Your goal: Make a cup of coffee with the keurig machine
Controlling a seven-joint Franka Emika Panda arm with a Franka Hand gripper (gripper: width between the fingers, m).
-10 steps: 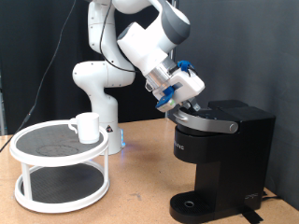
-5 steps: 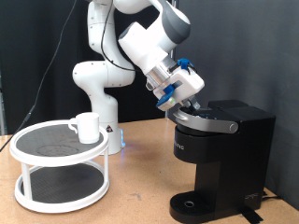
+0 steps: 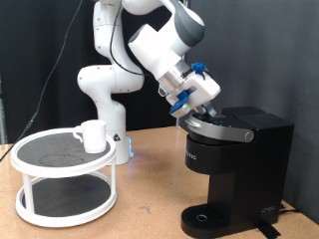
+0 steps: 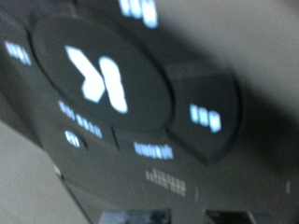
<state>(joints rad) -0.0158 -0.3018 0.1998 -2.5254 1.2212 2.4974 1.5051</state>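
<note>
The black keurig machine (image 3: 237, 164) stands at the exterior view's right, its rounded lid (image 3: 221, 126) down and its round drip tray (image 3: 207, 216) bare. My gripper (image 3: 192, 113) sits right at the lid's front edge, pressing down on or just above it; its fingertips are hidden against the lid. The wrist view is filled by the machine's dark top panel with lit white buttons (image 4: 95, 75), blurred and very close. The white cup (image 3: 93, 135) stands on the top shelf of a round stand at the exterior view's left, far from the gripper.
The white two-tier round stand (image 3: 64, 184) with dark shelves sits at the exterior view's lower left. The arm's white base (image 3: 105, 95) stands behind it. A wooden table (image 3: 150, 204) bears everything. A black curtain hangs behind.
The gripper has barely moved. The cup and the machine have not moved.
</note>
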